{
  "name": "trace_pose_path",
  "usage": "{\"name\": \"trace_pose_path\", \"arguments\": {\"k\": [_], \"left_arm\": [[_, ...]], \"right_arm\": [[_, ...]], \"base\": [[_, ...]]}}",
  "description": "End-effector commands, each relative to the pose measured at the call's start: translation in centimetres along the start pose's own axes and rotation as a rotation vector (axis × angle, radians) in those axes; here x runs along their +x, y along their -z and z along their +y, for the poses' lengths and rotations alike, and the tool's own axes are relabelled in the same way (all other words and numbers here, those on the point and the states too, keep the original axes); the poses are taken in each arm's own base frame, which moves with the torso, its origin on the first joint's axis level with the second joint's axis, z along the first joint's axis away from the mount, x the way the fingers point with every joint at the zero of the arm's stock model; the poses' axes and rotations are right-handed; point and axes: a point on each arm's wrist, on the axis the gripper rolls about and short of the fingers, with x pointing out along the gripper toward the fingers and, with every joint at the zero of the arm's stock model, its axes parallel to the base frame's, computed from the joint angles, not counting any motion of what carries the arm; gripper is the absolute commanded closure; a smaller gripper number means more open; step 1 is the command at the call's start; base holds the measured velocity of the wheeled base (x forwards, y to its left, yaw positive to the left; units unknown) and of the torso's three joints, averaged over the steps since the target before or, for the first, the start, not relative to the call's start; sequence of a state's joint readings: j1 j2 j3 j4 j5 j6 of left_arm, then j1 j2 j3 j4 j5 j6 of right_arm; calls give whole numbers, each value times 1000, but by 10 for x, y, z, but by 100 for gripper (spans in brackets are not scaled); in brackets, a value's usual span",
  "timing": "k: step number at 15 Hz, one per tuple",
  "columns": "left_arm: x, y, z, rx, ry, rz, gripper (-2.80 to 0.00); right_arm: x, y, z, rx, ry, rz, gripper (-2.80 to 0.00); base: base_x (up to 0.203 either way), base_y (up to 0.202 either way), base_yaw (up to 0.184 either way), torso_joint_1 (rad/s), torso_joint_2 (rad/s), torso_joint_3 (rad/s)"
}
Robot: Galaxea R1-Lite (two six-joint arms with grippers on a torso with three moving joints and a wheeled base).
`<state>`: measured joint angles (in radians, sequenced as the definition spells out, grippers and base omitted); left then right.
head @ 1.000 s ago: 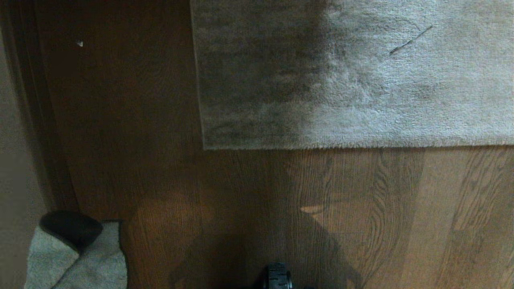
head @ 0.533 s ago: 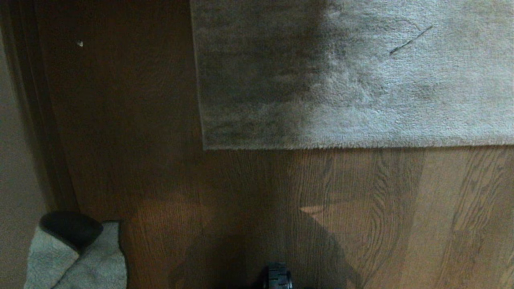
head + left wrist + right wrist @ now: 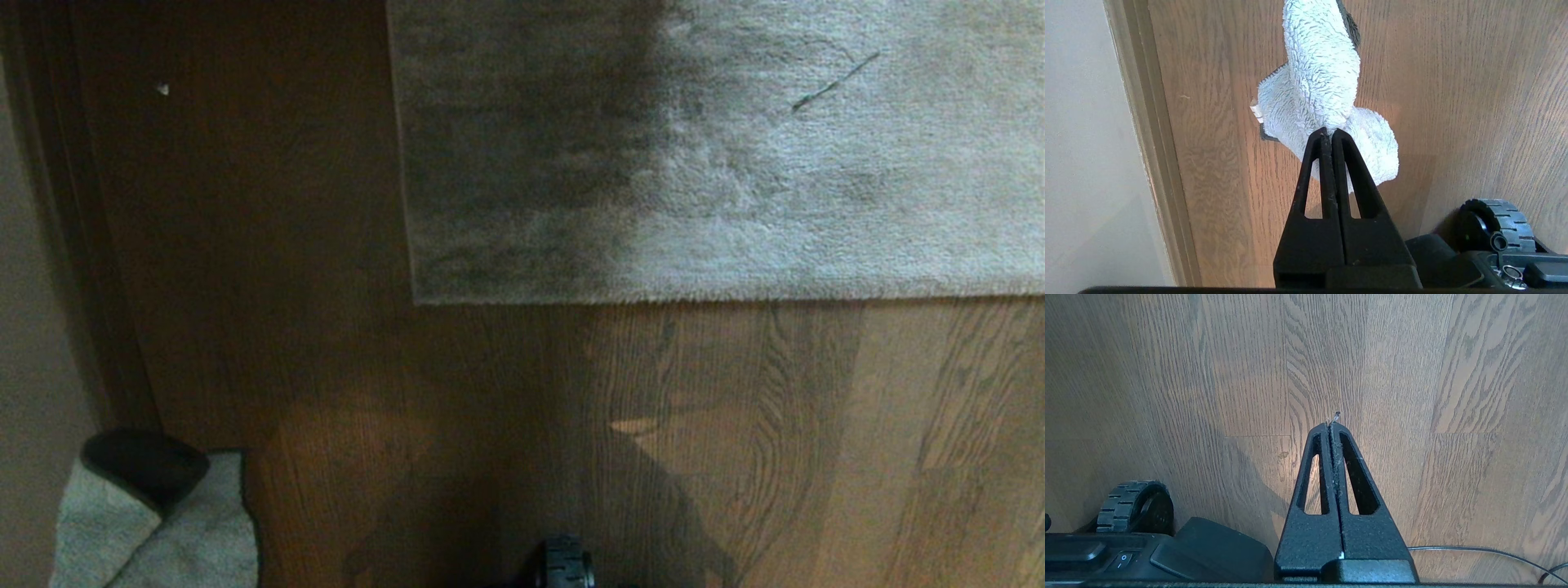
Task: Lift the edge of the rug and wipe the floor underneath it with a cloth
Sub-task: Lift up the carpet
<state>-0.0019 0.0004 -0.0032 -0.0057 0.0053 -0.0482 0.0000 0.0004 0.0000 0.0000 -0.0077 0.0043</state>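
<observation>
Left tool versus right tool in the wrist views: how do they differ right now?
1. The left tool is shut on the cloth, which hangs from its tips; the right tool is shut on nothing but a few stray fibres.
2. A baseboard runs beside the left tool; below the right tool only the floor and a thin cable show.

Shared: both hang above wood flooring, close to the robot's base.

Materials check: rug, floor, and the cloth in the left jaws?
Rug: looks like short-pile plush fabric, grey-beige, with brushed streaks in the nap. Floor: wood-grain planks, smooth with a slight sheen; whether real wood or laminate is unclear. Cloth: pale looped terry, soft, hanging bunched from the shut left gripper.
</observation>
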Motion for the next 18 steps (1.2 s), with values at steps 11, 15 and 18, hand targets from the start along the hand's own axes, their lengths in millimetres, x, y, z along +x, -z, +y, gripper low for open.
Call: {"name": "trace_pose_path", "arguments": {"k": [11, 15, 18], "left_arm": [[0, 0, 0, -1, -1, -1, 0], [0, 0, 0, -1, -1, -1, 0], [0, 0, 0, -1, -1, -1, 0]], "right_arm": [[0, 0, 0, 0, 0, 0, 0], [0, 0, 0, -4, 0, 0, 0], [0, 0, 0, -3, 0, -2, 0]], "base": [[0, 0, 0, 0, 0, 0], [0, 0, 0, 0, 0, 0], [0, 0, 0, 0, 0, 0]]}}
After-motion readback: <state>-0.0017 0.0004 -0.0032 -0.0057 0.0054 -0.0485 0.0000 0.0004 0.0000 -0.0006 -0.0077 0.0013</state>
